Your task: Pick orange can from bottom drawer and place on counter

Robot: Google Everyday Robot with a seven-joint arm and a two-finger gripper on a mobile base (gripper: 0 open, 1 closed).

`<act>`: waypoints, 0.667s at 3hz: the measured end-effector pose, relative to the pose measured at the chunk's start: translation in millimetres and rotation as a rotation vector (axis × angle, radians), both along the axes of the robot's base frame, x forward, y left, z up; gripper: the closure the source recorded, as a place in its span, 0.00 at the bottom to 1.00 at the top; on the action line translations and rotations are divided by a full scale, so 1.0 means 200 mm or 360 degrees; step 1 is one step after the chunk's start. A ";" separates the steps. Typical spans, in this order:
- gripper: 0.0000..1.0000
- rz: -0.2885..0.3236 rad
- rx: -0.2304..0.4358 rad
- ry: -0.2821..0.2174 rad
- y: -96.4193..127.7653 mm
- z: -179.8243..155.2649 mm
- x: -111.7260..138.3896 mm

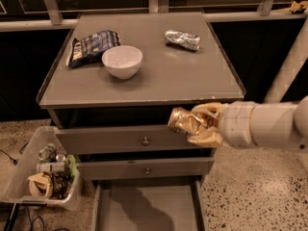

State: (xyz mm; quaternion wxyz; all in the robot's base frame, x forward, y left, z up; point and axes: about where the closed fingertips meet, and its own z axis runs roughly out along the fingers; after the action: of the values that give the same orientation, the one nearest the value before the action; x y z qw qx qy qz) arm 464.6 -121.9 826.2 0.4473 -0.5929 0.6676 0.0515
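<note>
Though contact is hard to make out, the gripper [200, 124] seems clamped on the orange can [183, 121], before the knobbed drawers [115, 139] below the counter [192, 81]; the bottom drawer [144, 207] is cut off.

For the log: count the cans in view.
At least 4: the orange can in the gripper, before the top drawer; a silver can on the counter; at least two in the floor bin. The floor bin may hide more.

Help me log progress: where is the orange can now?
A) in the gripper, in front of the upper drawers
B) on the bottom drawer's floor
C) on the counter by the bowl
A: the gripper clasps the orange can in mid-air, just below the counter edge.
</note>
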 end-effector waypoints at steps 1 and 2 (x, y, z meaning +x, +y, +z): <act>1.00 -0.0003 0.0099 0.0000 -0.10 0.27 0.08; 1.00 -0.0105 0.0184 -0.0067 -0.22 0.61 0.25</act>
State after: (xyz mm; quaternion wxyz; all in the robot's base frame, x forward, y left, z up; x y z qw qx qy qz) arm 514.2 -165.8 947.8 0.4963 -0.5446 0.6732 0.0626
